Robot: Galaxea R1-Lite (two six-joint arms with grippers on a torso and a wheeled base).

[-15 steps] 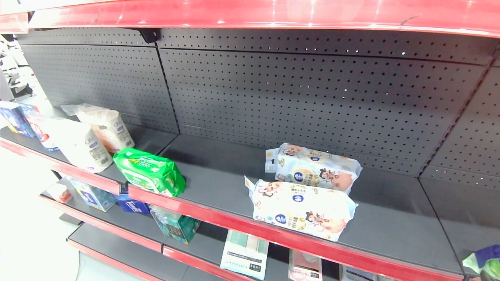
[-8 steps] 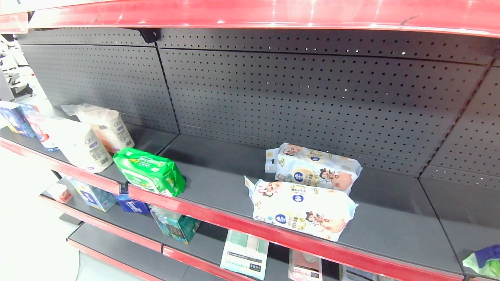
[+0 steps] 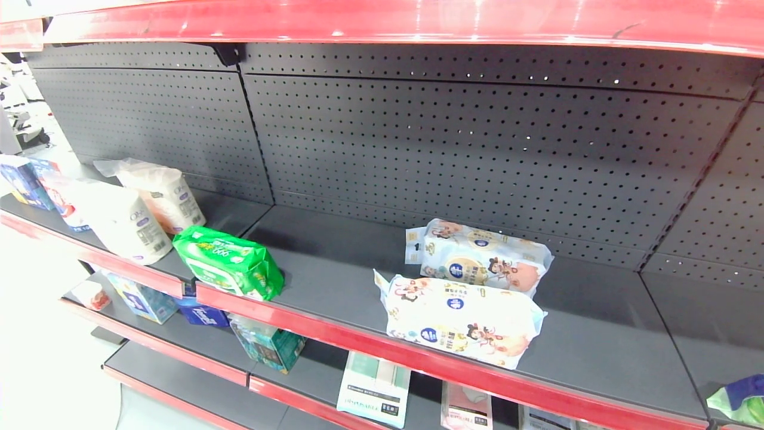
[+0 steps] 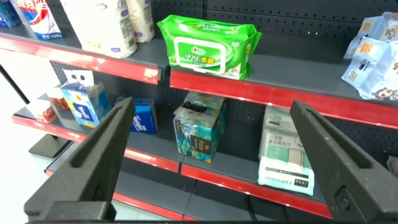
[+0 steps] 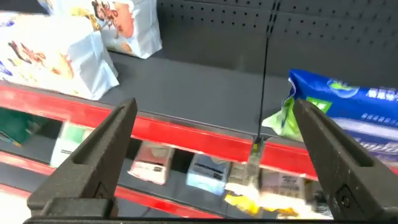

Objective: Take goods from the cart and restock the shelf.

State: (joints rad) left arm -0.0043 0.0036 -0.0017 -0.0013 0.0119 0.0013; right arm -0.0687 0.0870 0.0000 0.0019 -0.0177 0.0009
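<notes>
The left gripper (image 4: 211, 106) has its two dark fingers (image 4: 93, 155) spread wide with nothing between them, and it touches nothing. It hangs in front of the shelving, level with the lower shelf (image 4: 205, 174). The right gripper (image 5: 214, 106) is spread just as wide and also holds nothing. It sits before the red front lip (image 5: 186, 134) of the shelf (image 3: 334, 269).

The left wrist view faces the green wet-wipe pack (image 4: 208, 38) at the shelf's front edge. On the lower shelf beneath it stand a teal tissue box (image 4: 199, 127), a white and green pack (image 4: 286, 155) and small blue boxes (image 4: 81, 102).

The right wrist view looks along the bare dark board. The two cartoon-printed packs (image 5: 56, 53) lie to one side and a blue and green pack (image 5: 354, 112) lies close to the other finger.

The head view takes in the whole span. The white roll packs (image 3: 122, 221) stand far left, with the green wet-wipe pack (image 3: 230, 263) just beside them. The cartoon-printed packs (image 3: 459, 319) lie in the middle, one behind the other and touching. The blue and green pack (image 3: 740, 400) is at the far right corner. A perforated back panel (image 3: 477, 149) rises behind them all.
</notes>
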